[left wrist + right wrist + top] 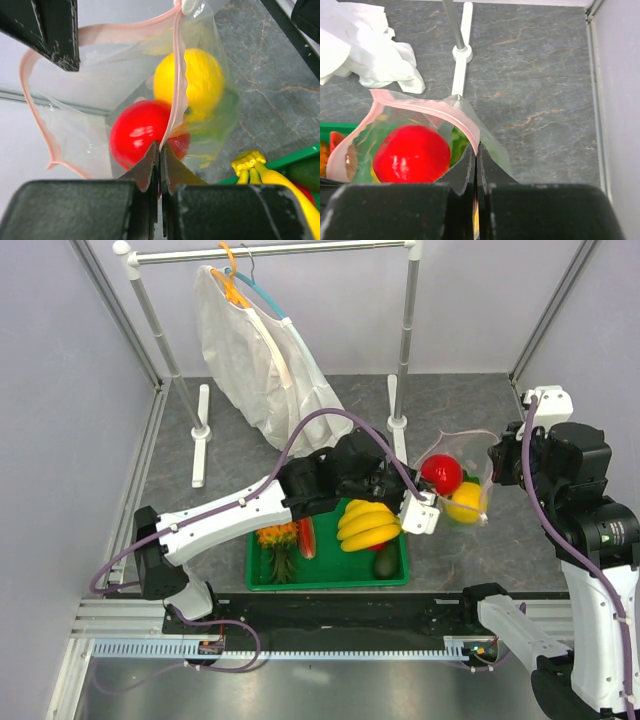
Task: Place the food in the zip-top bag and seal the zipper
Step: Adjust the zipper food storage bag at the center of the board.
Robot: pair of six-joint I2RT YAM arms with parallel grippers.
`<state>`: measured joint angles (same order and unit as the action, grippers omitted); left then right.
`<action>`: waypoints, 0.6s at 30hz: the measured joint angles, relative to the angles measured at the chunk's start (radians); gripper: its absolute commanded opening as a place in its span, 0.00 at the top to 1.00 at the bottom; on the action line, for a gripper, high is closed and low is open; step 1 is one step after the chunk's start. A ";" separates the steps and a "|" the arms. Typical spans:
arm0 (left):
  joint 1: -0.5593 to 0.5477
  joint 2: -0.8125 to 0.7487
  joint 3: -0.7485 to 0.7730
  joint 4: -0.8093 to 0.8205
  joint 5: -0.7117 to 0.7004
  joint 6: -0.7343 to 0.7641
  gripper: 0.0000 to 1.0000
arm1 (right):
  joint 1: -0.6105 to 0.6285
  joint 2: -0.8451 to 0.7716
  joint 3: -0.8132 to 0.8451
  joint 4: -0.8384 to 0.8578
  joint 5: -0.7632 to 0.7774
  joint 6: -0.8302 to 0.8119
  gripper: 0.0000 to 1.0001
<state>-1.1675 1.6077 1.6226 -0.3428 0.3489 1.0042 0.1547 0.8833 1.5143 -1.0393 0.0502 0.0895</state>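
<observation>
No legible text, label, brand name, number or sign found in any view, one small pale mark seen on the right arm [612,530], too small to be read.

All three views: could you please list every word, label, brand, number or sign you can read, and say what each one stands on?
No readable text in any view.
Small round badge on the right arm: too small to read.
Zip-top bag: no lettering visible on it.
</observation>
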 measured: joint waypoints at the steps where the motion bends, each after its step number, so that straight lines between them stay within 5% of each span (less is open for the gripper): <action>1: 0.000 0.000 0.000 -0.003 -0.001 -0.010 0.98 | 0.000 -0.003 -0.001 0.000 0.011 -0.012 1.00; 10: -0.019 0.065 0.002 -0.071 -0.001 -0.121 0.98 | 0.000 -0.051 -0.227 0.018 -0.142 -0.062 1.00; 18: -0.019 0.101 0.027 -0.072 0.000 -0.315 0.98 | 0.000 -0.038 -0.244 0.049 -0.271 -0.070 1.00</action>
<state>-1.1862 1.7088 1.6501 -0.4149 0.3492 0.6888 0.1547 0.8452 1.2701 -0.9901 -0.2207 0.0196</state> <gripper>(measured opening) 0.028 0.010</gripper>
